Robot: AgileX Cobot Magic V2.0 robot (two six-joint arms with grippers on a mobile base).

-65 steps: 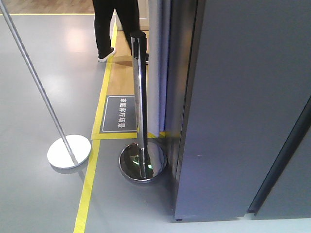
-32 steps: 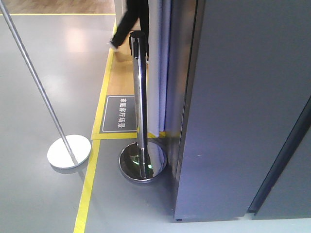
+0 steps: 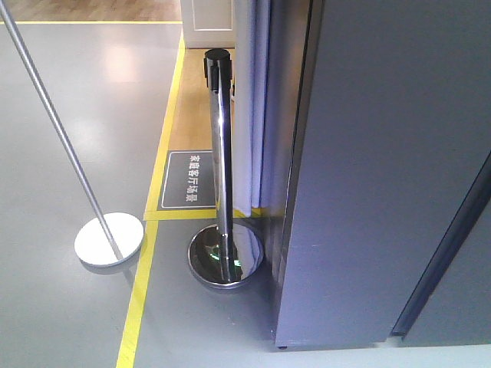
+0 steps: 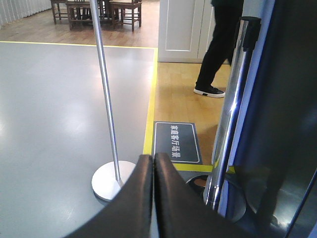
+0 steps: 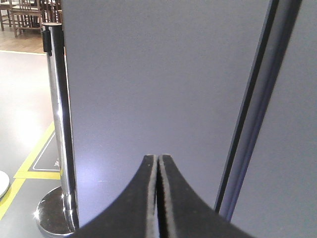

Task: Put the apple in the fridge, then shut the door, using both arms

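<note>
Fridge (image 5: pixel 158 89) ahead; L gripper (image 4: pixel 153 161), R gripper (image 5: pixel 157 161) pinched closed.

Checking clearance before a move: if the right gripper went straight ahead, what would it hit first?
Probably the grey panel: it fills the view beyond the shut right gripper. Depth is unclear.

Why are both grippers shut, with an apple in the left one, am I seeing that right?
Not quite. Both are shut, but the left gripper holds nothing: its fingers press together with no apple between them, as the left wrist view shows. The right gripper is shut and empty too.
</note>
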